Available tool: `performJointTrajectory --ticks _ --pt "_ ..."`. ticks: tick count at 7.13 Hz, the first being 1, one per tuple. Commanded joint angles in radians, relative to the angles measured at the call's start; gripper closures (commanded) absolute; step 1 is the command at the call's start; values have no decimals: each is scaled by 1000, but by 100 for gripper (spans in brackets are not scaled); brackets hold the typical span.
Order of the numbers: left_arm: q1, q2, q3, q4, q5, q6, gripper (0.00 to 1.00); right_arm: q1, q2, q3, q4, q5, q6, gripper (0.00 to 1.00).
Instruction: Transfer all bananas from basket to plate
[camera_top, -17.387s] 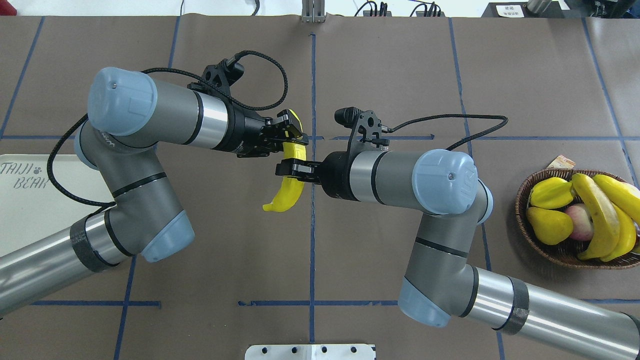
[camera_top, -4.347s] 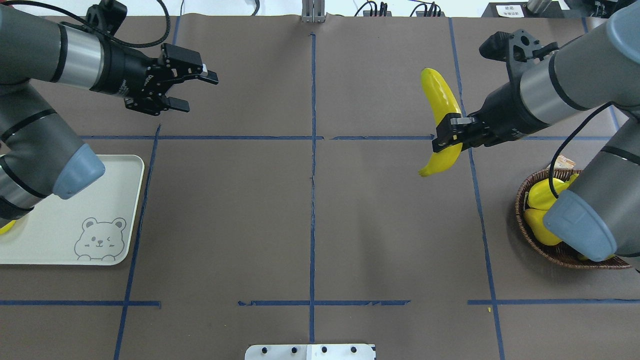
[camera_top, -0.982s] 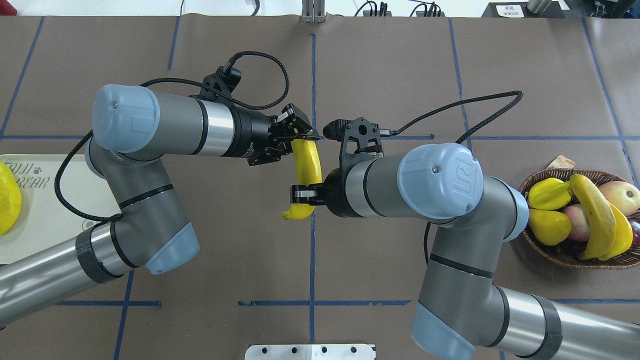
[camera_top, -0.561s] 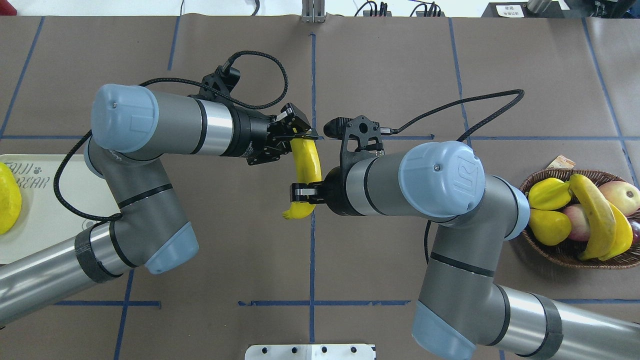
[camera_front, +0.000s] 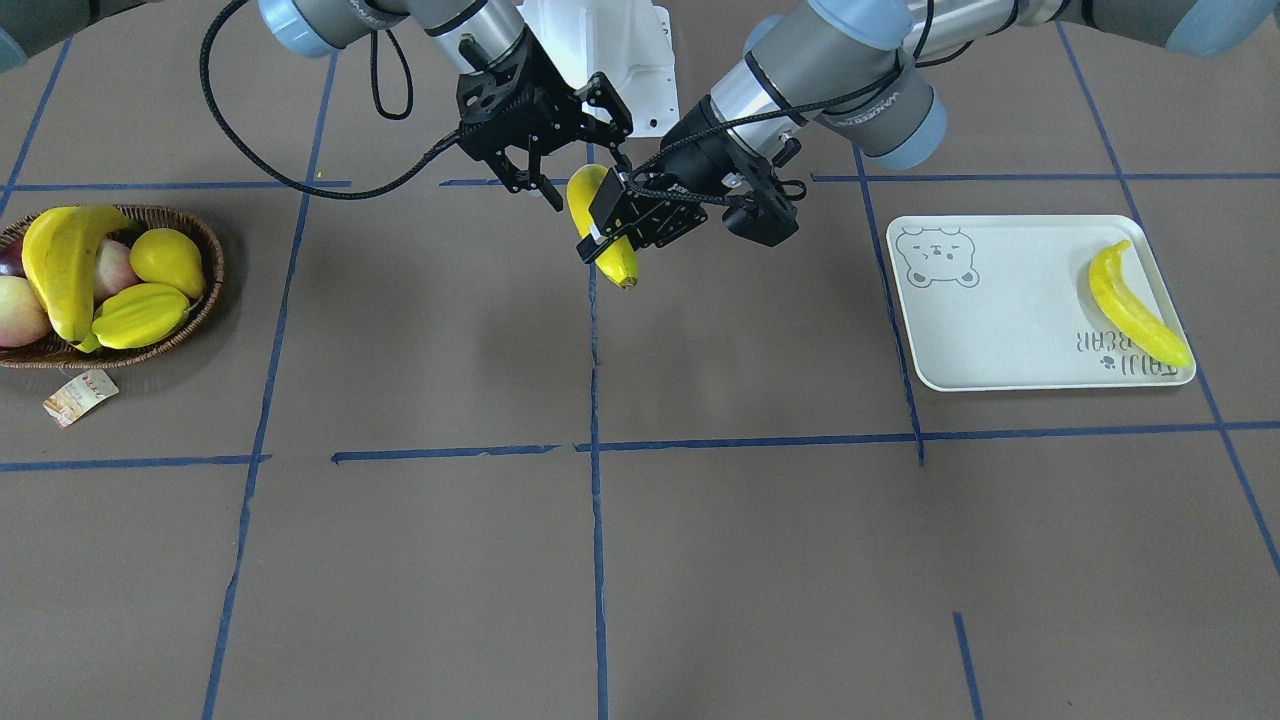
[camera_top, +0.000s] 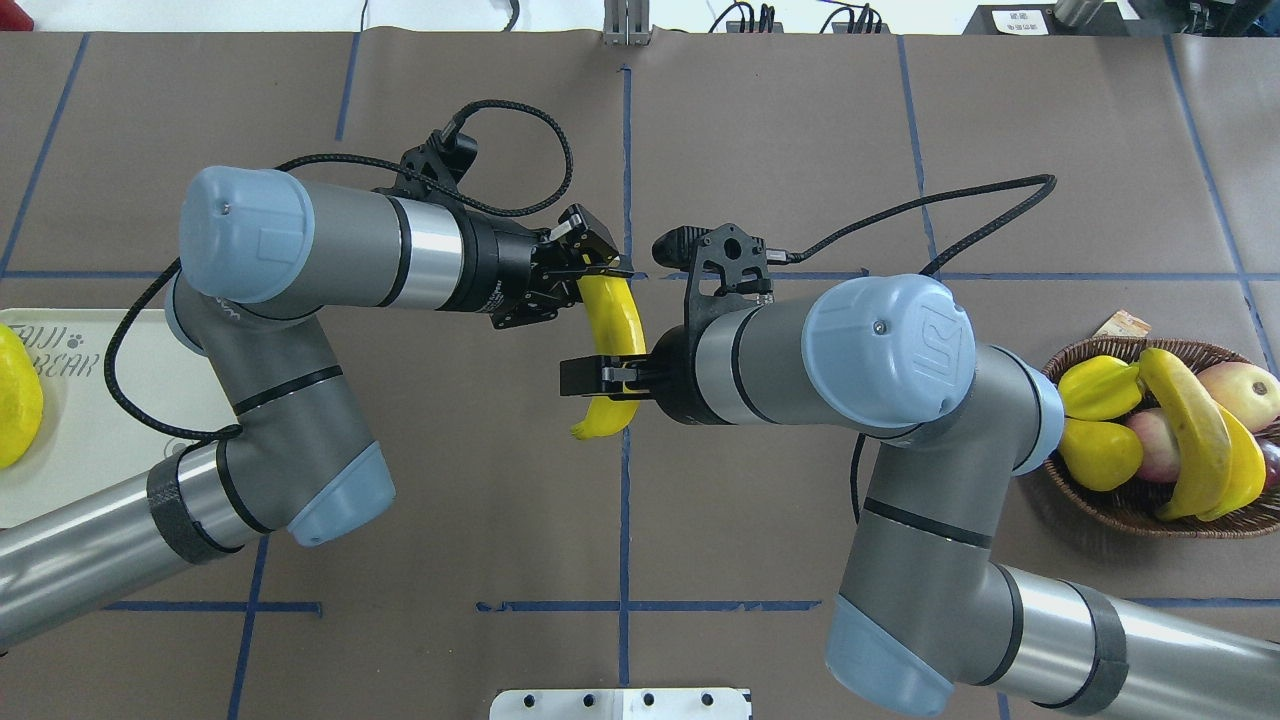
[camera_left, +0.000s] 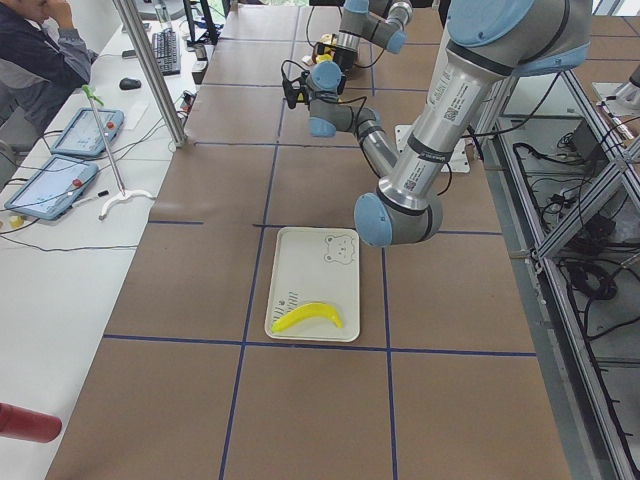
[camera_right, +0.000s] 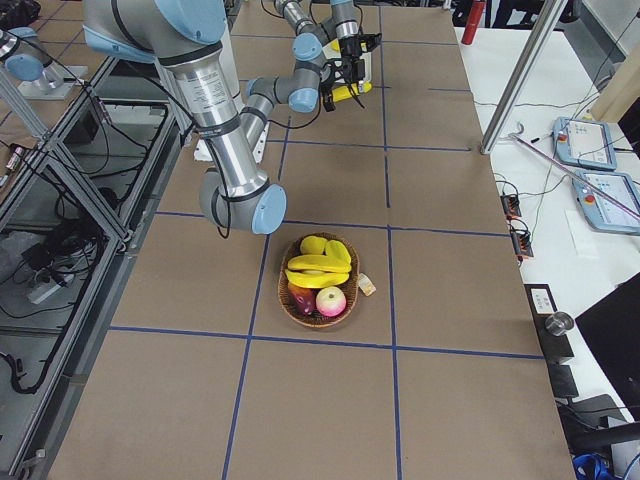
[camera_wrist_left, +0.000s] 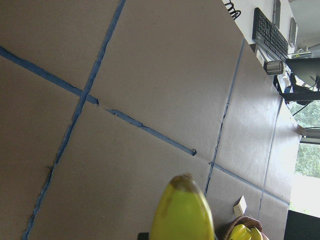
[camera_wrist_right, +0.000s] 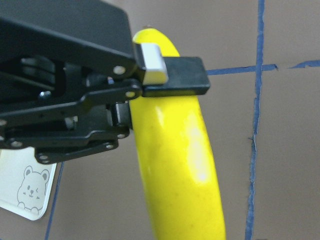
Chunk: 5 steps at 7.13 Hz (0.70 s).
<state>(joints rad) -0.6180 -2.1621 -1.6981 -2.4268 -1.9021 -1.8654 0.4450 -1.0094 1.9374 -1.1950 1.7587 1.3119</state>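
Banana (camera_top: 620, 320) in mid-air above desk (camera_top: 760, 130) centre, well apart from basket (camera_top: 1110, 510) and plate (camera_front: 1000, 320). Clenched at far end in left hand (camera_top: 595, 280), pad (camera_wrist_right: 152, 62) flat against peel. Flanked nearer robot by spread jaws of right hand (camera_front: 588, 178): released. Second banana (camera_front: 1135, 305) flat on plate, along lettered edge, away from bear face (camera_front: 935, 258). Two more bananas (camera_top: 1195, 420) inside basket at desk's right end, atop other fruit (camera_top: 1100, 450).
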Motion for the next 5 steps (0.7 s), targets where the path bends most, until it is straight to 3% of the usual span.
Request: performJointTrajectory --ticks 1,4,5 --pt "-9 8 2 5 0 2 100 17 0 6 0 7 -2 1" --pt "-77 33 -3 217 5 5 100 23 -11 49 -84 16 3 1" --pt "-109 65 -9 250 2 9 100 26 -9 95 -204 21 1 1"
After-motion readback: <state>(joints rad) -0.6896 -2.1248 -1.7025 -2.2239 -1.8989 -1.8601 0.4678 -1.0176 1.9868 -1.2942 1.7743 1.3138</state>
